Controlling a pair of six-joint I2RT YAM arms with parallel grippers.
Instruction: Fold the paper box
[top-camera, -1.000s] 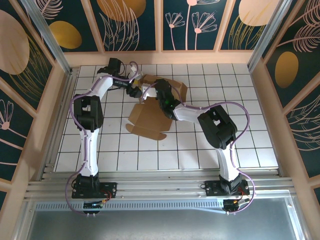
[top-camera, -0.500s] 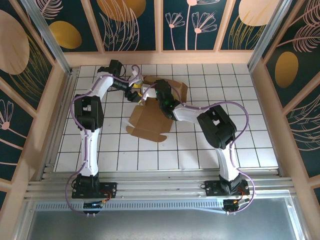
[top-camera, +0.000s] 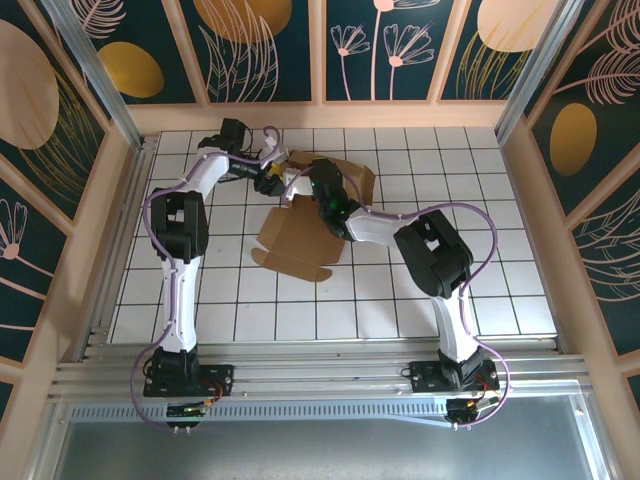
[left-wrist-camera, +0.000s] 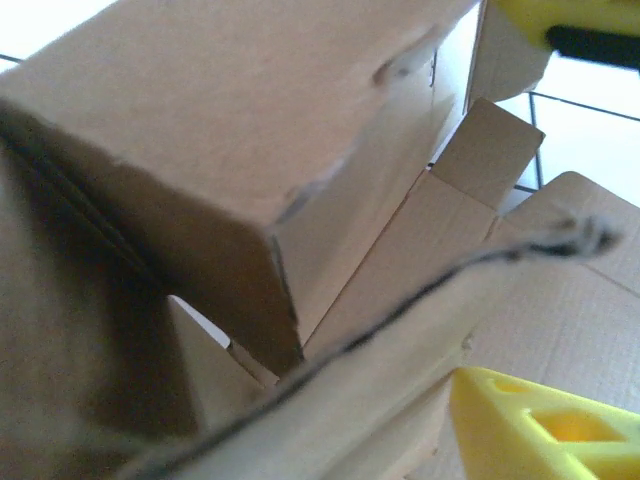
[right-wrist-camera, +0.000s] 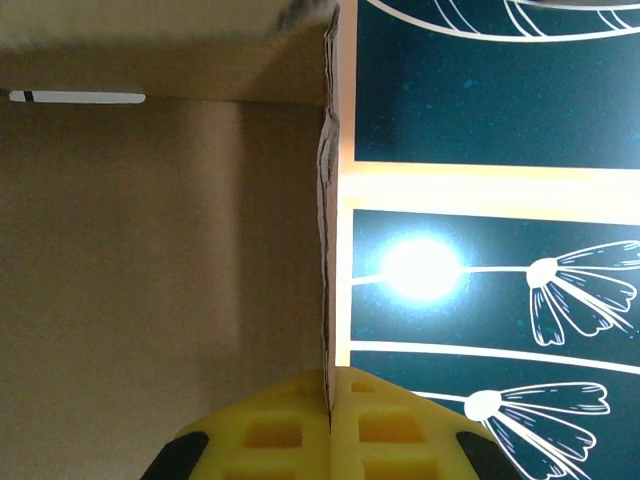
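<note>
place: robot lab test cell | evidence: white tiled table (top-camera: 500, 290), aluminium frame rails (top-camera: 330, 375), flower-painted wall panels (top-camera: 380, 45)

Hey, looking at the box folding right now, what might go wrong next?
The right gripper pinches just a thin edge of the paper box, so the panel may slip out or tear. The left gripper has open jaws around a raised flap; closing off-line might crease it wrongly.

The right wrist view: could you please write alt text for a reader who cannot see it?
The yellow right pincer is shut on the edge of the paper box, whose brown cardboard covers the left half. On the right stands a dark blue wall with white flower drawings and a bright glare.
</note>
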